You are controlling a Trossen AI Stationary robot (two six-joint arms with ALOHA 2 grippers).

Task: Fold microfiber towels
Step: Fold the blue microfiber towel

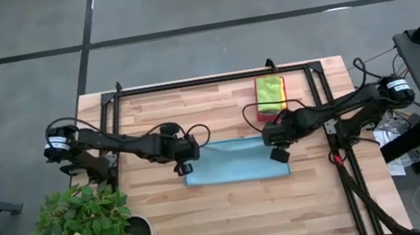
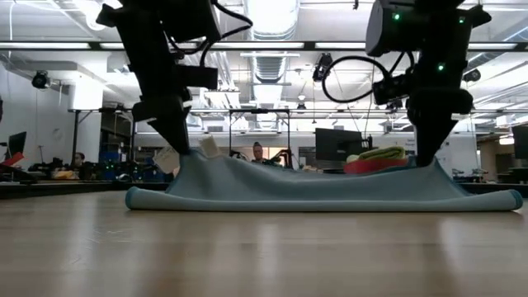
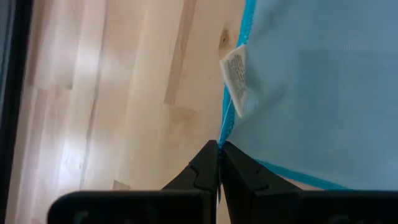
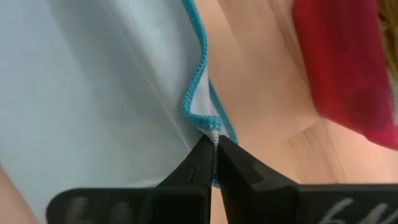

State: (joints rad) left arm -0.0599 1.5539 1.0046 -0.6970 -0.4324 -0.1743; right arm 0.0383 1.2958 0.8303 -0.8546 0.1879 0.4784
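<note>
Where the wooden table (image 1: 233,214) shows its middle, one light blue towel (image 1: 237,162) lies folded in half, its two far corners lifted into low peaks.

Left gripper (image 3: 219,148) — fingers pinched tight on the towel's edge at its left far corner, just beside a small white care label (image 3: 236,78) stitched to the hem. Low view shows the cloth rising to this gripper in a tent shape.

Right gripper (image 4: 214,144) — fingers clamped on the bunched teal hem at the towel's right far corner, cloth likewise drawn up off the table.

Pink-red tray (image 1: 271,112) — near the table's far edge, just beyond the right gripper, holding a stack of folded towels (image 1: 270,92), lime green on top with yellow at the edges.

Potted plant (image 1: 85,232) — at the table's near left corner.

People show in the room beyond the table in the low view.
</note>
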